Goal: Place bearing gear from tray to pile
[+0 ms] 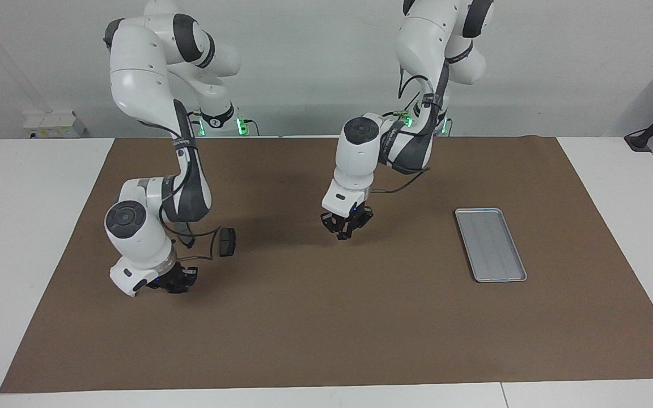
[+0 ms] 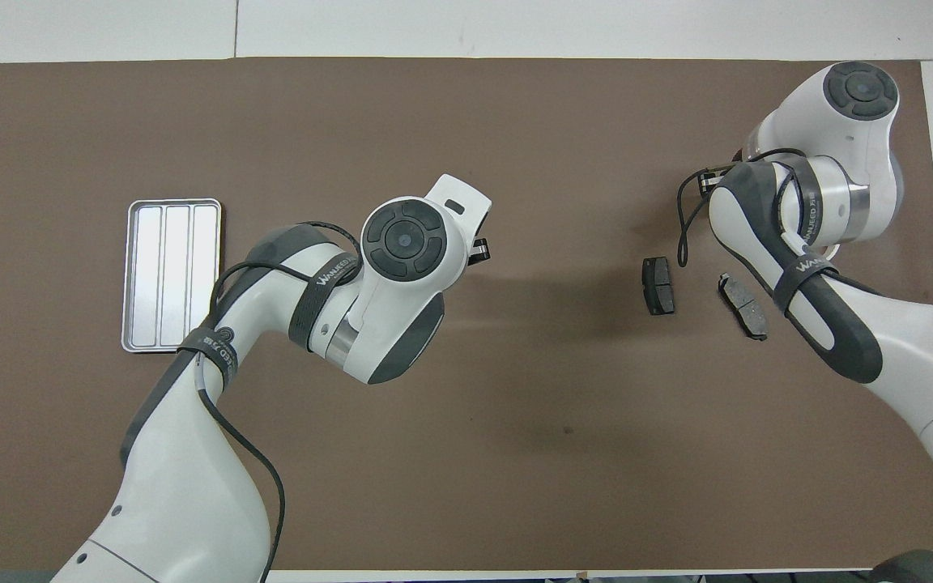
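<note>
- The right fingers [image 1: 173,282] are held low over the desk [image 1: 32,226]; whether spread or pressed together cannot be told.
- Two dark brake pads [image 2: 658,285] are seen near them.
- The left fingers [image 1: 344,231] are pressed together above mid-desk.
- The tray [image 1: 491,243] is set well apart from these fingers, toward the left arm's end.

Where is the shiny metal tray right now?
The tray lies flat on the brown mat toward the left arm's end of the table, empty and apart from both arms.
</note>
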Motion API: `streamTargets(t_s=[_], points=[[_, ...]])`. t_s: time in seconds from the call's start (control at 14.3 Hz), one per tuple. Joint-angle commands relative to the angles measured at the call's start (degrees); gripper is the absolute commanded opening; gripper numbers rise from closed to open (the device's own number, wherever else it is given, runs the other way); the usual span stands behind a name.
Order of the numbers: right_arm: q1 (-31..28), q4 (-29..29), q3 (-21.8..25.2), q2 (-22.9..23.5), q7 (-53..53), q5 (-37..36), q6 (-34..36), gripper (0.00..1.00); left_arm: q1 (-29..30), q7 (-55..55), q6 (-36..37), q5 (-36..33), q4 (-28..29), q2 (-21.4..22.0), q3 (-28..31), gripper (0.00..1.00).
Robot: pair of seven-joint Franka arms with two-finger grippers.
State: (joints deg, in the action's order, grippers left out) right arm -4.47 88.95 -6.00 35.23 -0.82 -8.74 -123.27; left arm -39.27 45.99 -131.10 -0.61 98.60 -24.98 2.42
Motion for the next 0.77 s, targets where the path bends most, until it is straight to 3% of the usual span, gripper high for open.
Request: streamTargets(t_s=[0.0,0.28,0.42,0.7], points=[[-0.8,1.6,-0.9,-0.4,0.9,-1.1,-2.2,0.0,-0.5,0.4,-1.2,-1.5,1.2,0.4,0.1,0.0],[-0.7,1.6,-0.9,-0.5,0.9,-1.1,-1.7,0.0,-0.1,0.5,-6.1,-1.5,4.6,-0.1,0.0,0.0],[-0.5,1.6,-0.9,-0.7,0.5,-1.1,-1.6,0.99,-0.1,0.5,-8.1,-1.5,5.7,-0.7,0.0,0.0],[0.2,1.4,-0.8,-3.0,0.6,-2.0,1.6,1.0,-0.7,1.2,-10.0,-1.3,5.6,-2.3,0.1,0.0]])
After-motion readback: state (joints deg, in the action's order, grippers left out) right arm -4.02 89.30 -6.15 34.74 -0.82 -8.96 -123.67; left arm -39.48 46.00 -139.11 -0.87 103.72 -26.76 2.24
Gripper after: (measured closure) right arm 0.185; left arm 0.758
